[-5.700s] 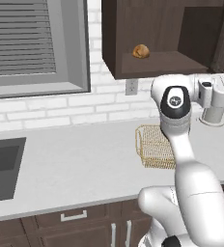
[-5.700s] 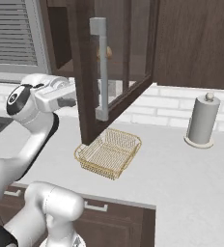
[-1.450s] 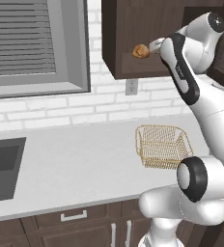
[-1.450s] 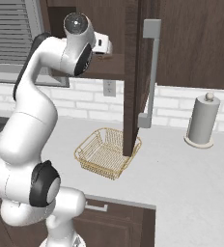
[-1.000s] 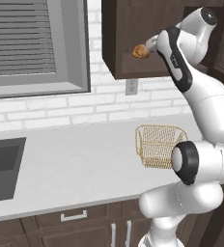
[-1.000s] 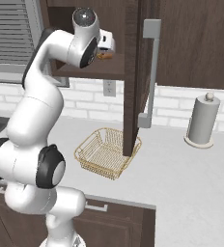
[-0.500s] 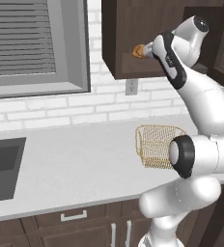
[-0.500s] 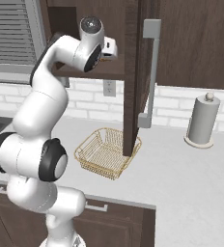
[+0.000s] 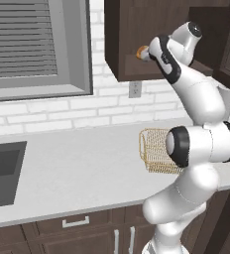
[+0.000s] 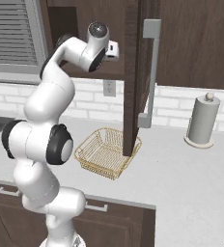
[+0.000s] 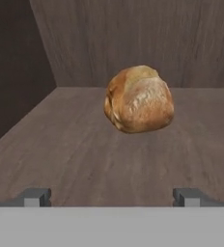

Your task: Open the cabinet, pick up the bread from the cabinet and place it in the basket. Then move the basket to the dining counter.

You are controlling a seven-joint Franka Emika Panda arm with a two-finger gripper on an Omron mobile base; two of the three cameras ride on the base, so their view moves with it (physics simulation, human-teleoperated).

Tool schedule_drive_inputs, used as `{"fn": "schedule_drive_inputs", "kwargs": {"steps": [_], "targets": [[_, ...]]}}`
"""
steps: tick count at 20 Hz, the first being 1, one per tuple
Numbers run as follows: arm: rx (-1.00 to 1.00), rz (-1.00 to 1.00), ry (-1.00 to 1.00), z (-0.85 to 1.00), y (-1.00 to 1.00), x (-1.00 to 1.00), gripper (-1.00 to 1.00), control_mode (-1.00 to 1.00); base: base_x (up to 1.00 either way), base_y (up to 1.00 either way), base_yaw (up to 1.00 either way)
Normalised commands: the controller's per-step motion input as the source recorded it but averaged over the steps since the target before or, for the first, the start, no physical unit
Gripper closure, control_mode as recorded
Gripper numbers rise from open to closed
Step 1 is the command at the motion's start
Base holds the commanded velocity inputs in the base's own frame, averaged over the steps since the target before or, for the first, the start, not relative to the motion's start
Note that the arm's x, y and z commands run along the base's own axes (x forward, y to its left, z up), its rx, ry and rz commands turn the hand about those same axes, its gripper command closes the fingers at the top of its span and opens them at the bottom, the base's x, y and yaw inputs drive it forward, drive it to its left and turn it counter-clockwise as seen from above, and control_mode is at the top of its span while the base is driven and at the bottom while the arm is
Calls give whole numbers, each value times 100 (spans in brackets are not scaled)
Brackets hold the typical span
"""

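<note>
Risk of nudging the bread deeper along the cabinet shelf if pushed in off-centre, or pinching only its rounded edge and dropping it short of the basket. Pincer spread fully wide, empty, touching nothing, just short of the bread.

We see the bread sitting on the brown wooden shelf of the cabinet. Below, our light grey bench carries the basket and a paper-towel roll.
</note>
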Motion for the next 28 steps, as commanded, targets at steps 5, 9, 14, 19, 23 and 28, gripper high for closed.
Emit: {"fn": "schedule_drive_inputs", "kwargs": {"steps": [5,9,14,19,23,28], "targets": [[0,3,5,0,0,49,-100,-100,0,0,0],[0,0,0,12,0,33,-100,-100,0,0,0],[0,0,0,1,-5,23,-100,-100,0,0,0],[0,0,0,-2,-7,13,-100,-100,0,0,0],[0,0,0,-6,-1,19,-100,-100,0,0,0],[0,0,0,-14,0,14,-100,-100,0,0,0]]}}
